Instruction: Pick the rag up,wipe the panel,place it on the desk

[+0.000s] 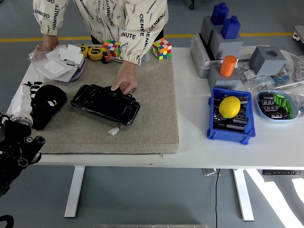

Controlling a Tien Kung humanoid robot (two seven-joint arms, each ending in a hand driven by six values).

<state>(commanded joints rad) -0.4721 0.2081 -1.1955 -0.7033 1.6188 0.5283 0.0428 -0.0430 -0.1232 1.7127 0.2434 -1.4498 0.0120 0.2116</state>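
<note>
While the left arm comes in at the lower left corner, we note its hand (45, 102) far out at the worktop's left edge, black fingers curled into the rag (47, 105) so that the two dark shapes merge; we read it as gripping the cloth, though where fingers end and rag begins is hard to tell. The rag lies bunched on the left margin of the grey mat (156, 109), just left of the panel (105, 104) and not touching it as far as we can see. We judge the rag light, soft and floppy: it should crumple under any grip, so a pinch through the thick middle of the bunch holds better than a loose corner.

The panel is a glossy black slab lying askew on the mat, a small white connector (113, 131) on a short lead at its near edge. It looks stiff and slick, likely to slide under a wiping push. A person's hand (125, 81) presses on its far edge, which we take as steadying it.

Further right, off the mat, a blue bin (213, 127) holds a yellow lemon-like object (229, 106). The right arm is not in view. Wiping has not begun.
</note>
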